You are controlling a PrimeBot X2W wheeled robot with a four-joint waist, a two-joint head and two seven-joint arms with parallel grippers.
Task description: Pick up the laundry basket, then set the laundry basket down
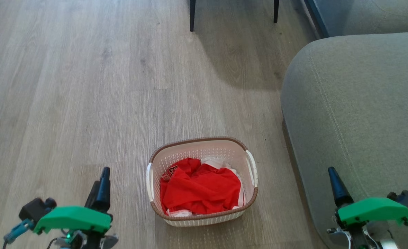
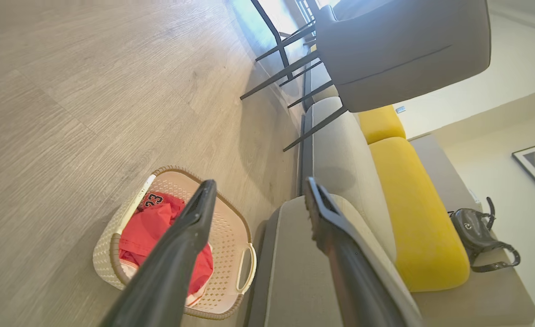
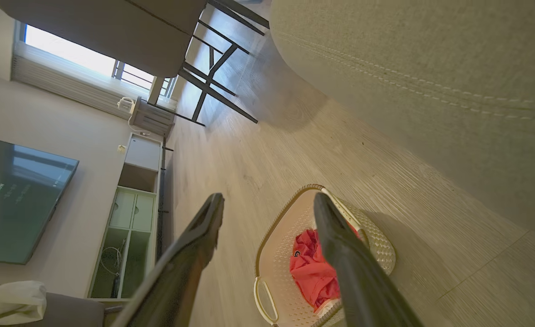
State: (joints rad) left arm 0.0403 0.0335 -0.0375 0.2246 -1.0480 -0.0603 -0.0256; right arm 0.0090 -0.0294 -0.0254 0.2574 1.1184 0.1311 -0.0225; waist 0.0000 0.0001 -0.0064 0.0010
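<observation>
Home living rm: sofa [image 1: 356, 114], TV [image 3: 17, 200] w/ cabinet [image 3: 133, 218], wood floor [image 1: 86, 86].

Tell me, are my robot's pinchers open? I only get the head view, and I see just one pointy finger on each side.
Observer: Yes for the left. The left wrist view shows the left gripper with its jaws wide apart, holding nothing.
Operator: And the other one?
Observer: The right wrist view shows the right gripper wide open and empty too, with the laundry basket sitting on the floor beyond it.
Operator: What does the red thing in the basket say?
Observer: In the left wrist view the red jersey shows a dark number 23.
</observation>
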